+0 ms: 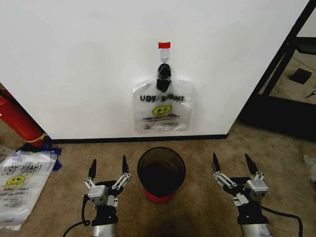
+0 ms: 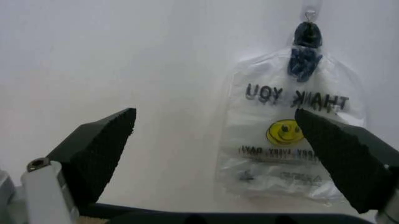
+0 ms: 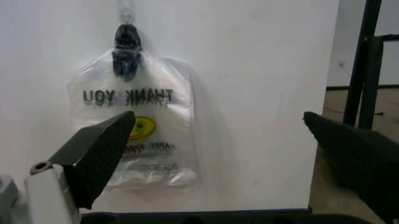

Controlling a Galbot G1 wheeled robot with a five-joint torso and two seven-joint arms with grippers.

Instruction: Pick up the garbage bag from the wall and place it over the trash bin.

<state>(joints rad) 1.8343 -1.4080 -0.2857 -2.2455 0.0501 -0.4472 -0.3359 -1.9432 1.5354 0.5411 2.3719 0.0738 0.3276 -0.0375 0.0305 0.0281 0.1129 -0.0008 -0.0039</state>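
Hanging flat against the wall (image 1: 74, 59), the garbage bag (image 1: 163, 111) is held at its top by a black hook clip (image 1: 164, 73), which is suspended just below a small red tape strip (image 1: 164, 45). The bag's THANK YOU lettering is seen mirrored, with the yellow smiley face beneath it; the lower edge of the bag is observed slightly above the black baseboard (image 1: 138, 138). Whether the bag's handles are looped through the clip or merely pinched by it cannot be determined from these views.

The trash bin (image 1: 161, 174) is found standing upright on the brown carpet (image 1: 197, 148), directly below the bag and apart from the wall. Its dark mouth is uncovered and its red base is visible at the bottom.

The left gripper (image 1: 107, 170) is positioned high over the carpet, just beside the bin on the robot's left, with its fingers spread wide and nothing between them. The right gripper (image 1: 234, 165) is positioned likewise on the bin's other side, jaws parted and empty. Both grippers are pointed toward the wall, well apart from the bag.

A second printed plastic bag (image 1: 19, 190) is noted lying on the carpet at the far left, near a long red cylinder (image 1: 19, 121) leaning at the wall.
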